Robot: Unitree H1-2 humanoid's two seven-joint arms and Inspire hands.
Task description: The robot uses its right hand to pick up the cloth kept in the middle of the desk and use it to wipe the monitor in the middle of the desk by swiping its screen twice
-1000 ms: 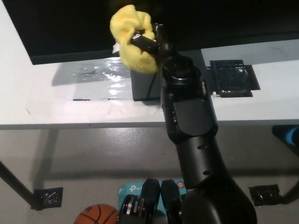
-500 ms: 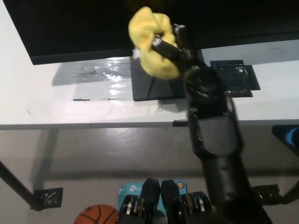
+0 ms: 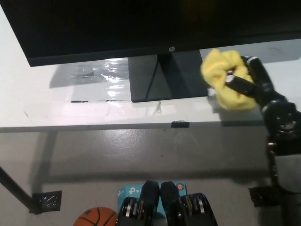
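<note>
My right arm rises along the picture's right edge, black forearm upright, wrist bent inward to the left. My right robot hand is closed round the cloth, fingers wrapped across its front.

monitor bezel: small round logo, unreadable | blue box: logo unreadable

The right robot hand swept the cloth rightward off the monitor

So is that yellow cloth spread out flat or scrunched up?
Scrunched up: the yellow cloth bulges as a wad in the black right hand, below the monitor.
</note>
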